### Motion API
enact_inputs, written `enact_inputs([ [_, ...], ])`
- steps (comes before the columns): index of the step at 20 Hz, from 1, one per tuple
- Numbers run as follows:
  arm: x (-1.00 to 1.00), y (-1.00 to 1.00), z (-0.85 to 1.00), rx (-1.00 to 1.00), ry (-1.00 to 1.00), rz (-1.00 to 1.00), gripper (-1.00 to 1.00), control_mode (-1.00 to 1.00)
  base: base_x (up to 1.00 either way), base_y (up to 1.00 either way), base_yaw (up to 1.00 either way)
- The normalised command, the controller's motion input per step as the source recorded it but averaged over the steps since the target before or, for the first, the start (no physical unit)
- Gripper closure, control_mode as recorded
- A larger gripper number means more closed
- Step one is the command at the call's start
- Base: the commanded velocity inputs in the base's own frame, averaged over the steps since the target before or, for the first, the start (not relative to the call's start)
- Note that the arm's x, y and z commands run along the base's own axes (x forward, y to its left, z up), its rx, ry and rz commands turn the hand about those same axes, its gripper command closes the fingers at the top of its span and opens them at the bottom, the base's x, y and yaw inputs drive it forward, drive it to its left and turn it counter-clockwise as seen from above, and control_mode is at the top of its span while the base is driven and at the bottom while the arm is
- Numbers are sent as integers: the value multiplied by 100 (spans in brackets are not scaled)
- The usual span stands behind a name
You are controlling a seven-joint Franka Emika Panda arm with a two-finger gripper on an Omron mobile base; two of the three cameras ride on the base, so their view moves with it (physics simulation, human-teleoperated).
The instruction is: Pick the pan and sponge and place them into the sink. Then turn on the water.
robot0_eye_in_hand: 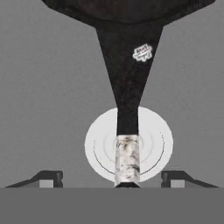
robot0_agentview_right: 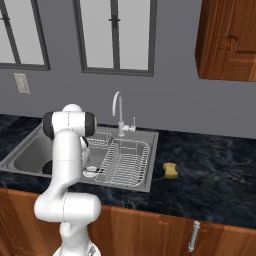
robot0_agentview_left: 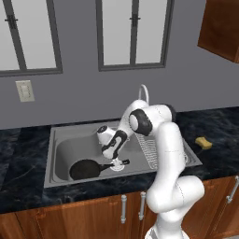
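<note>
Inspection of the sink [robot0_agentview_left: 60, 135]: the grey steel basin is set into the black marbled counter [robot0_agentview_left: 23, 154], under two windows [robot0_agentview_left: 133, 32]. The pan [robot0_agentview_left: 85, 169] lies on the basin floor at the near side, its straight handle [robot0_agentview_left: 106, 166] pointing toward three o'clock in the left base view.

In the hand view the pan's body [robot0_eye_in_hand: 127, 8] sits at twelve o'clock and its handle [robot0_eye_in_hand: 127, 78] runs down to six o'clock, crossing the round white drain [robot0_eye_in_hand: 151, 144]. The pale handle tip [robot0_eye_in_hand: 127, 159] lies over the drain.

The gripper [robot0_eye_in_hand: 113, 179] stands released. Its two fingertips [robot0_eye_in_hand: 48, 179] are spread wide, one at seven o'clock and one at five o'clock of the hand view, each well apart from the handle tip between them. Neither fingertip touches the handle. In the left base view the gripper [robot0_agentview_left: 120, 163] hangs just above the drain, at the handle's end.

The sponge [robot0_agentview_left: 203, 143] rests on the counter at three o'clock of the sink, well apart from the basin rim. In the right base view the sponge [robot0_agentview_right: 171, 170] lies just right of the wire dish rack [robot0_agentview_right: 125, 160].

The gooseneck faucet [robot0_agentview_right: 118, 112] stands at the back rim, at twelve o'clock of the rack. No stream is visible at its spout.
</note>
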Motion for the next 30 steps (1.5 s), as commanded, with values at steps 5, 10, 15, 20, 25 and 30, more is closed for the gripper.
enact_inputs([
  [5,-23,21,100,0,0,0,-100,-100,0,0,0],
  [10,-45,2,100,2,-1,0,-100,-100,0,0,0],
  [15,-81,-8,100,5,0,-1,-100,-100,0,0,0],
  [20,-79,-35,89,10,0,-11,-100,-100,0,0,0],
  [25,-82,-43,84,11,0,-27,-100,-100,0,0,0],
  [30,-91,-22,86,5,0,-41,-100,-100,0,0,0],
])
